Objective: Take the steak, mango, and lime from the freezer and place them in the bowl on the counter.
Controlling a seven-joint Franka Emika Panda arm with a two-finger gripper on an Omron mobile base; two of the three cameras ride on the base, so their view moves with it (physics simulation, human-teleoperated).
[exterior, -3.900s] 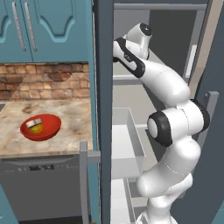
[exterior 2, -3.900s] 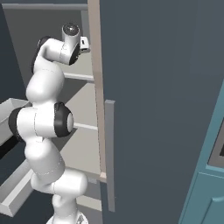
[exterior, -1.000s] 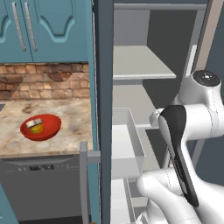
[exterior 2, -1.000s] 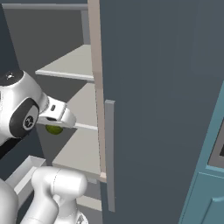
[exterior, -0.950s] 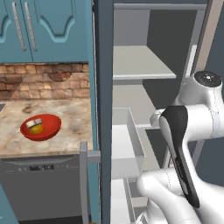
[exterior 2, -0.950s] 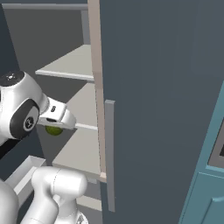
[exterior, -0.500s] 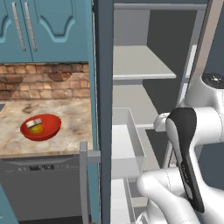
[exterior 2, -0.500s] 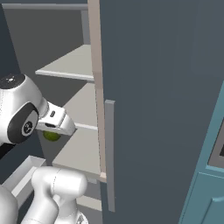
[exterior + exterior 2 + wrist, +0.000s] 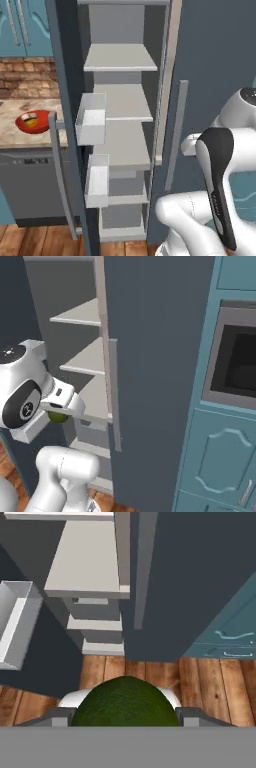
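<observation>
The dark green lime point(image 9: 125, 702) sits between my gripper's point(image 9: 125, 719) two fingers, and the gripper is shut on it. From the right base view, the lime point(image 9: 57, 417) peeks out under the hand, in front of the open freezer point(image 9: 155, 346), whose grey shelves point(image 9: 120, 57) are bare. At the far left, the red bowl point(image 9: 26, 125) rests on the beige counter point(image 9: 12, 140). It holds a small yellow and pale lump, too small to name. The hand looks down at the wooden floor point(image 9: 210, 682).
White door bins point(image 9: 92, 120) hang on the freezer's open left door. A long grey handle point(image 9: 115, 396) runs down the right door. Teal cabinets with a built-in oven point(image 9: 235, 361) stand to the right. A dark dishwasher point(image 9: 30, 185) sits under the counter.
The whole picture has shifted, so the cameras have moved: the freezer's inside and the bowl now sit further left, and the oven cabinet has come into view. The lime stays held.
</observation>
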